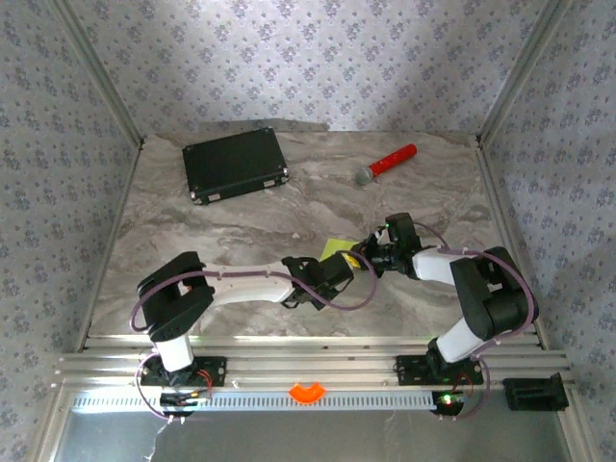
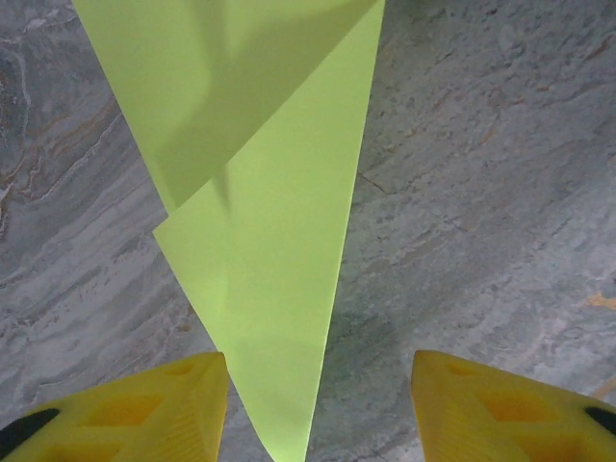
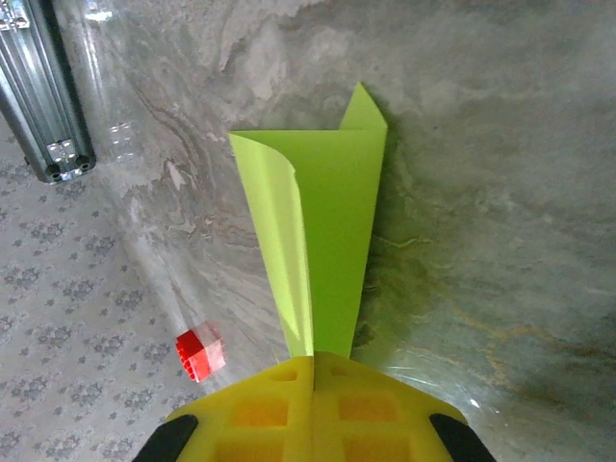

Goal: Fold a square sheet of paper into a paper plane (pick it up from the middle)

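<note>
- Top view: both arms meet right of table centre, towards the near edge. The left gripper (image 1: pixel 339 268) and right gripper (image 1: pixel 369 258) are nose to nose, with the lime sheet of paper (image 1: pixel 336 247) showing just beyond them. Too small here to read either pincer.
- Far side of the table: black case (image 1: pixel 236 165) on the left, red-handled microphone (image 1: pixel 387 164) on the right. Both are well apart from the work.
- Left wrist: left gripper (image 2: pixel 318 380) is spread wide and holding nothing. The sheet of paper (image 2: pixel 279 250) is folded into a long wedge. Its pointed end sits between the yellow fingers (image 2: pixel 144 409) and touches neither.
- Right wrist: right gripper (image 3: pixel 313 364) is clamped on the narrow end of the sheet of paper (image 3: pixel 332 221). One layer along the left edge curls up off the rest. Can't tell if the wide end lies flat on the table (image 3: pixel 500 192).
- A small red block (image 3: pixel 199 352) lies left of the fingers, clear of the paper.
- Risk 1: the right pinch is the only hold. Any tug against it could slip or tear thin paper.
- Risk 2: the wedge isn't centred between the left fingers. Closing there probably bites one edge and sets a skewed crease.
- Risk 3: the curled layer may spring open if it isn't pressed, so the fold is lost.
</note>
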Controlling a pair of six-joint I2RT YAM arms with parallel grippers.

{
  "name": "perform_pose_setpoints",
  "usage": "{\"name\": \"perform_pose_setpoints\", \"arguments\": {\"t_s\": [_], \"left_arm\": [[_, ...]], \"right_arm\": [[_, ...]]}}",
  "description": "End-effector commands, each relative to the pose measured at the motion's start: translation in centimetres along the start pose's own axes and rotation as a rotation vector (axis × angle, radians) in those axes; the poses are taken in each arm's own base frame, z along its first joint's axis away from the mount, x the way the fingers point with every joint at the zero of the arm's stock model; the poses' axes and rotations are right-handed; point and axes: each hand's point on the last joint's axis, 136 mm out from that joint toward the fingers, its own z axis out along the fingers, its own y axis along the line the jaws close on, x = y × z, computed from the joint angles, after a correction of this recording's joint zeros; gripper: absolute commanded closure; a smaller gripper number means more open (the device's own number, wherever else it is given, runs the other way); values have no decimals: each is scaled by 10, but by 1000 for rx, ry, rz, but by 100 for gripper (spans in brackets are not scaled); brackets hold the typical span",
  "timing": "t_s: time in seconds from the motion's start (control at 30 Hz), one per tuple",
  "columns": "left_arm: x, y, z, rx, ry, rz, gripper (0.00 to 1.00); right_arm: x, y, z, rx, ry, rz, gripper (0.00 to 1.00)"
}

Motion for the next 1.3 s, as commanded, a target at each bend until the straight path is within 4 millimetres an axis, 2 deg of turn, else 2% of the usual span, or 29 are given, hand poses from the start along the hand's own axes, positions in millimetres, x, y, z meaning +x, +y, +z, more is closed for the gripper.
{"name": "perform_pose_setpoints", "arguments": {"t_s": [0.0, 0.5, 0.9, 1.27], "left_arm": [[-4, 8, -1, -67, 7, 43, 48], [-2, 8, 12, -113, 30, 87, 62], [3, 11, 17, -141, 48, 103, 68], [-6, 8, 10, -125, -8, 81, 62]], "right_arm": [[-1, 15, -3, -24, -12, -15, 100], [1, 20, -4, -32, -10, -17, 100], [1, 19, -4, -26, -11, -16, 100], [1, 15, -4, -14, -14, -13, 100]]}}
